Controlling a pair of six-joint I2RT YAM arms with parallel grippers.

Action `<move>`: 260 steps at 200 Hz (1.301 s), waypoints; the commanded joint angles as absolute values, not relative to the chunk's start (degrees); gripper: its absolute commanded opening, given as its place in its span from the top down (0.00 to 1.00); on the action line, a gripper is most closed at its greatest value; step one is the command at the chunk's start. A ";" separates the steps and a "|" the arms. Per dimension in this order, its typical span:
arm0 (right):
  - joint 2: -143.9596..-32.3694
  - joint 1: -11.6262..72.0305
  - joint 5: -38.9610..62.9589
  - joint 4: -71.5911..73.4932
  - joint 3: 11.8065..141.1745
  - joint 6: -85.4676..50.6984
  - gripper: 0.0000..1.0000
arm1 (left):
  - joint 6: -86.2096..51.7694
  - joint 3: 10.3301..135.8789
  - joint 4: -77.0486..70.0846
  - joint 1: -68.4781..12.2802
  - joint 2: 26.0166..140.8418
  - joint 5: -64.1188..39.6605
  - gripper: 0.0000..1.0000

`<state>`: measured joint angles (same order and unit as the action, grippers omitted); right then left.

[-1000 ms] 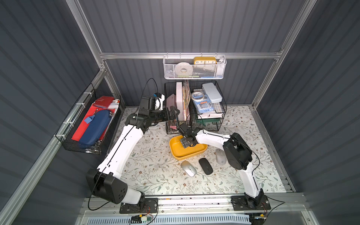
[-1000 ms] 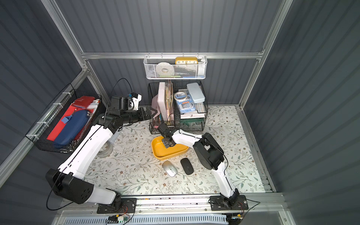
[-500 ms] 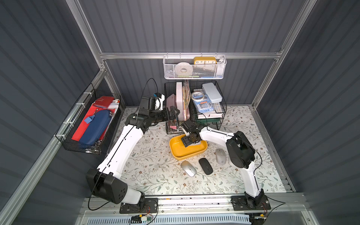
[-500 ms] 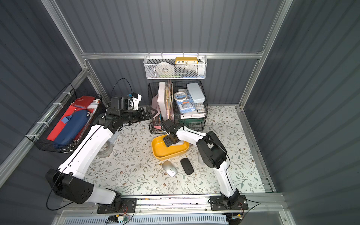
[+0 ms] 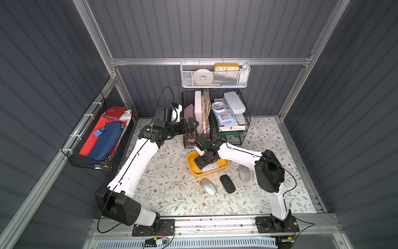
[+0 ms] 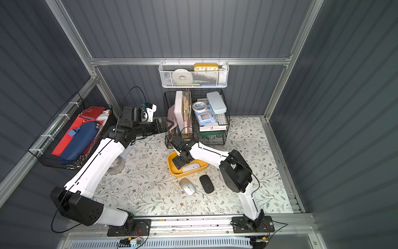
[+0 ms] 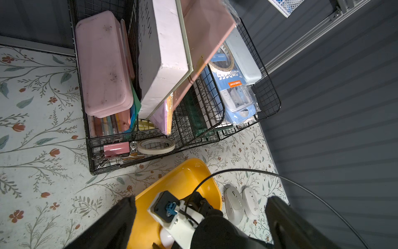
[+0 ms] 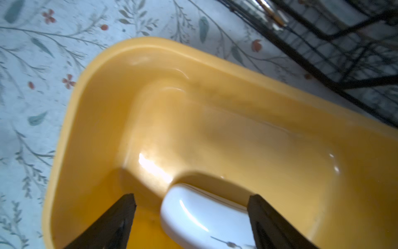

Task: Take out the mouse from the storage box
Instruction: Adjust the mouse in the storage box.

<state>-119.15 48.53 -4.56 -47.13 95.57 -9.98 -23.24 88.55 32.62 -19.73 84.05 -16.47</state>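
Standing over the floral worktop (image 5: 168, 194), I see the storage box (image 5: 192, 167) near the middle, its back rim close to the front of the black wire basket (image 5: 185, 142) but not touching it. The right claw (image 5: 201, 163) dips inside the box, and both top views show only its dark bulk next to the white mouse (image 5: 212, 167) lying on the box floor. The right wrist view shows what the top views do not: the two black fingers (image 8: 120, 217) are spread wide to either side of the mouse (image 8: 200, 217), with bare yellow floor between one finger and the mouse. The other finger sits right at the mouse's edge, and whether it touches I cannot tell. The left claw (image 5: 192, 125) hangs high beside the wire basket with its jaws fully parted and nothing between them. Its wrist camera looks down on two pale mice (image 7: 234, 204) side by side just past the box's end, whereas in a top view only one (image 5: 244, 173) shows clear of the right arm. A clear tape roll (image 6: 116, 167) peeks out under the left arm in a top view. A silver mouse (image 5: 208, 186) and a black mouse (image 5: 227, 183) lie just beyond the box's front rim, crowding that side. Open worktop stretches on the left arm's side of the box.
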 commanded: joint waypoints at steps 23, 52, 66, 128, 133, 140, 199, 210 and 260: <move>-118.19 46.11 -10.71 -63.99 96.55 -7.39 0.12 | -21.60 88.37 33.49 -19.38 81.65 -15.58 0.01; -119.44 44.10 -5.71 -67.30 97.75 -4.30 0.13 | -21.10 89.03 33.40 -19.42 82.03 -15.38 0.01; -121.05 42.83 -2.87 -68.68 100.06 -2.54 0.14 | -21.00 89.25 33.31 -19.42 82.34 -15.38 0.01; -129.84 41.57 -0.49 -72.75 106.52 1.92 0.18 | -20.63 90.33 33.66 -19.42 82.89 -14.94 0.01; -130.39 41.70 -0.92 -72.80 106.48 2.00 0.18 | -20.57 90.47 33.79 -19.42 83.05 -14.90 0.01; -130.91 41.80 -1.13 -72.71 106.44 1.98 0.19 | -20.57 90.61 33.92 -19.39 83.08 -14.85 0.01; -132.39 45.14 -7.85 -60.92 107.06 -2.32 0.19 | -20.79 90.02 33.45 -19.42 83.12 -14.24 0.01; -131.77 46.79 -11.32 -54.94 105.81 -2.74 0.19 | -20.95 89.67 33.01 -19.42 83.13 -14.24 0.01; -132.96 50.98 -25.29 -40.74 105.06 -2.88 0.17 | -21.18 89.82 33.25 -19.41 82.81 -14.38 0.01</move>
